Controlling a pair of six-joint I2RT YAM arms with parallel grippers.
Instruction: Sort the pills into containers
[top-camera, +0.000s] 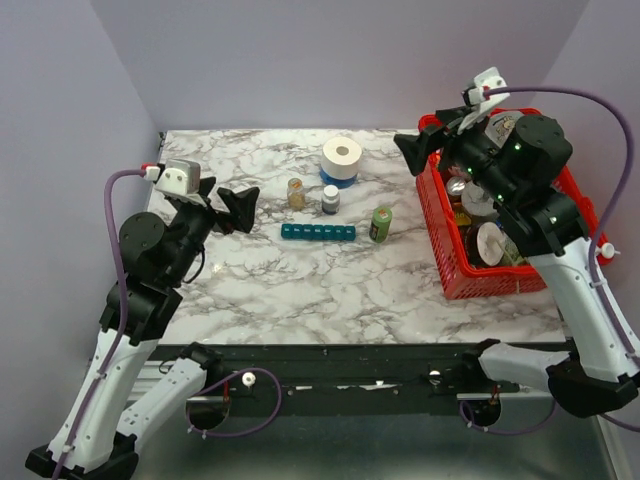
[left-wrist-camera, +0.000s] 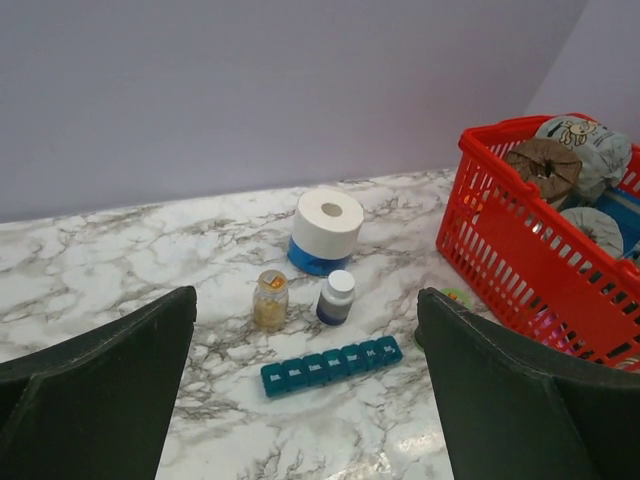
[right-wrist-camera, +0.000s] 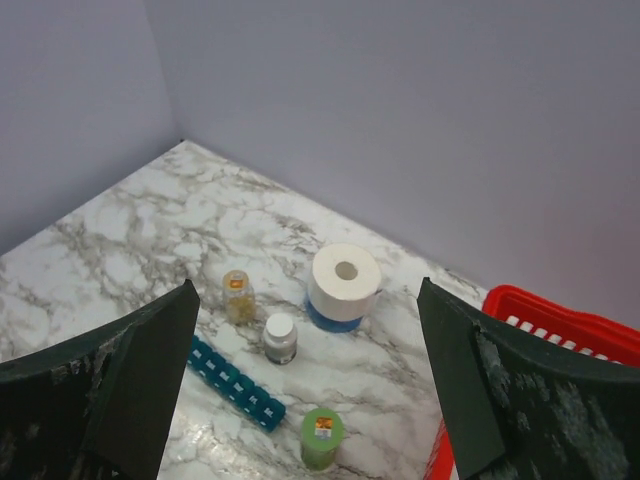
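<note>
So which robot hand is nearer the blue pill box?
Left. The left gripper hangs left of the pill box; the right gripper is farther, by the red basket.

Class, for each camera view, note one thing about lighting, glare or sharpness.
Top external: soft, even light, only faint shadows by the pill organizer. Left wrist: a pale sheen on the marble table near the bottom edge; the left tool looms dark and featureless. Right wrist: the green bottle is sharp, the right tool mottled in shade.

no legible text, labels too small
</note>
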